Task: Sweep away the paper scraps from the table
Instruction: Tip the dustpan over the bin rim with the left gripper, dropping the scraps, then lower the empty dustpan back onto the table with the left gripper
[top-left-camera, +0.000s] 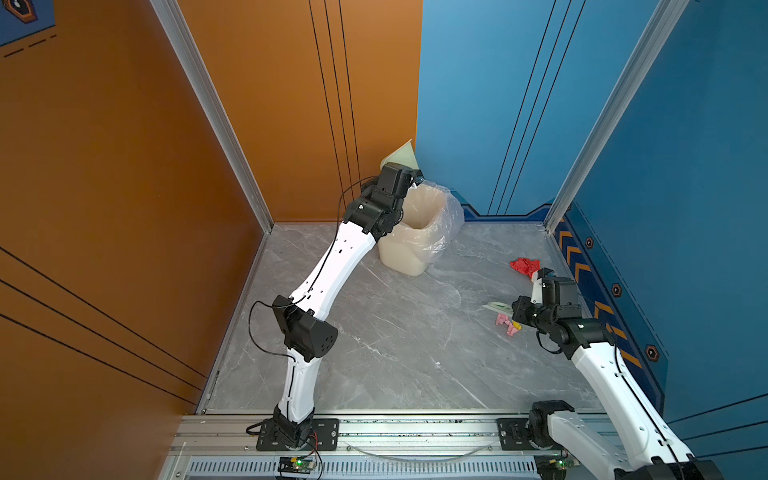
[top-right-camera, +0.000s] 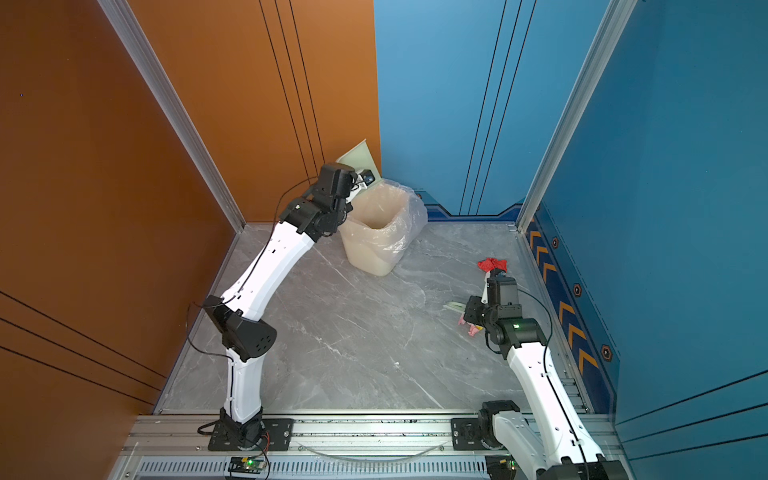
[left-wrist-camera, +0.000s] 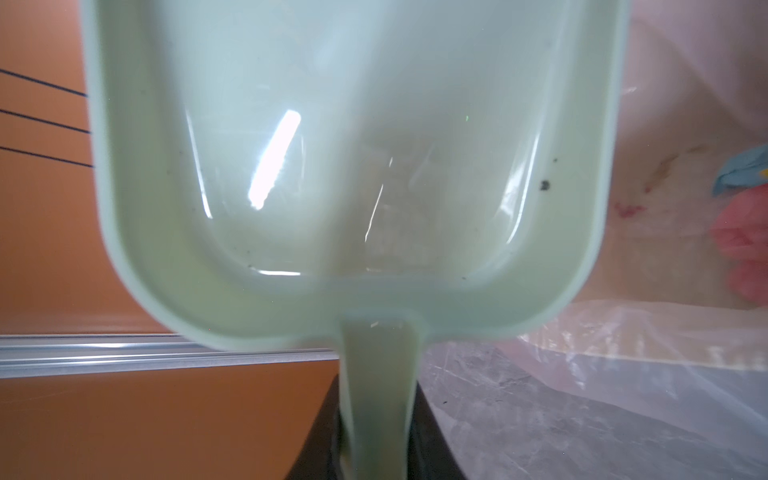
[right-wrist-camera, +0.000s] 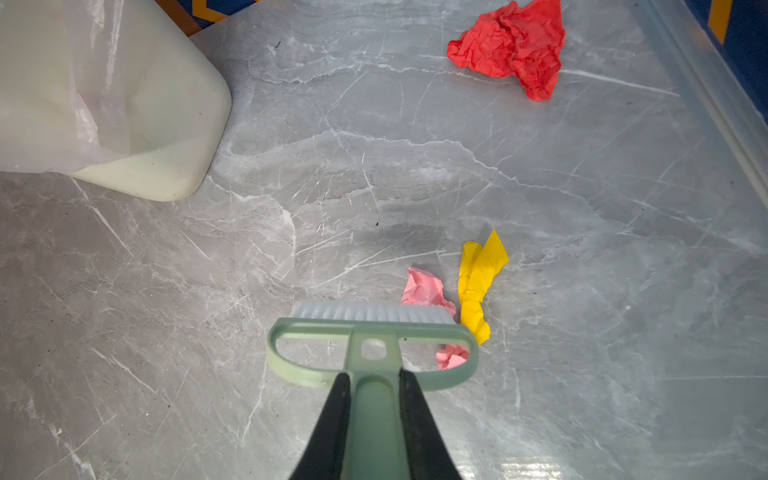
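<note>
My left gripper (left-wrist-camera: 376, 395) is shut on the handle of the pale green dustpan (left-wrist-camera: 353, 166), held raised and tipped over the cream bin (top-left-camera: 419, 232). The pan looks empty. My right gripper (right-wrist-camera: 372, 382) is shut on the green brush (right-wrist-camera: 370, 332), whose bristles are held above the table (top-left-camera: 395, 332) near a pink scrap (right-wrist-camera: 426, 289). A yellow scrap (right-wrist-camera: 478, 282) lies just beside it. A red wad (right-wrist-camera: 511, 45) sits farther off near the right rail, seen in both top views (top-left-camera: 524, 266) (top-right-camera: 491, 264).
The bin, lined with clear plastic (top-right-camera: 411, 224), stands at the back of the table and holds pink (left-wrist-camera: 744, 241) and blue (left-wrist-camera: 744, 168) scraps. An aluminium rail (right-wrist-camera: 706, 95) runs close along the right side. Orange and blue walls enclose the table.
</note>
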